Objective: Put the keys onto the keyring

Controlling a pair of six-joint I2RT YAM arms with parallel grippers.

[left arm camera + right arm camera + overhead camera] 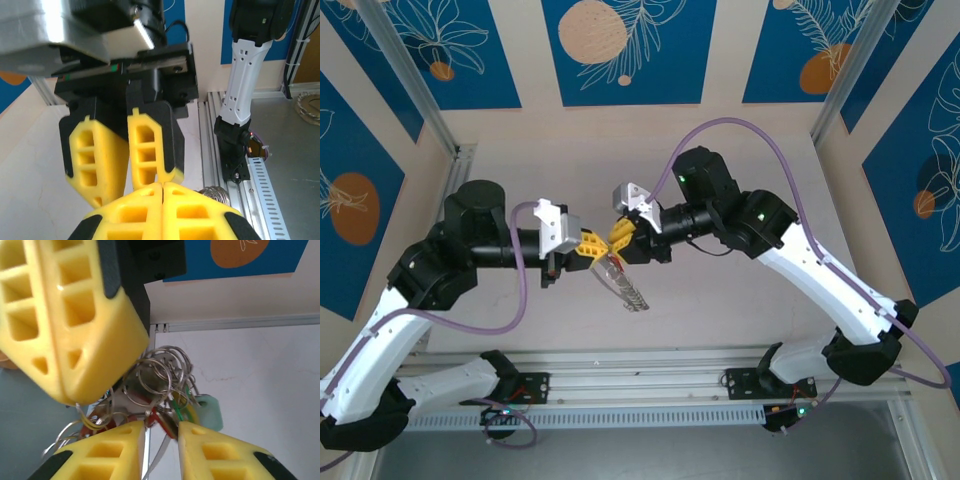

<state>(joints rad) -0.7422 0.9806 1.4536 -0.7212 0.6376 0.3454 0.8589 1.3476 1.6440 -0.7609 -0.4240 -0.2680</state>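
Observation:
The two grippers meet tip to tip above the middle of the table. My left gripper (588,247) (163,186) has its yellow pads pressed together on the keyring (623,285), whose bunched silver loops (157,372) hang out from under its fingers (65,315). A coil of the ring (215,194) peeks out beside the left pads. My right gripper (619,237) (162,426) faces it, its pads a small gap apart with the red key (165,421) loose between them. A pale green key head (209,411) and a yellow one dangle in the bunch, partly hidden by wire loops.
An aluminium rail (640,365) runs along the table's near edge, with both arm bases bolted to it. The right arm's white link (245,90) stands beyond the grippers in the left wrist view. Bare pale tabletop (720,300) lies under the hanging bunch. Blue patterned walls enclose the back and sides.

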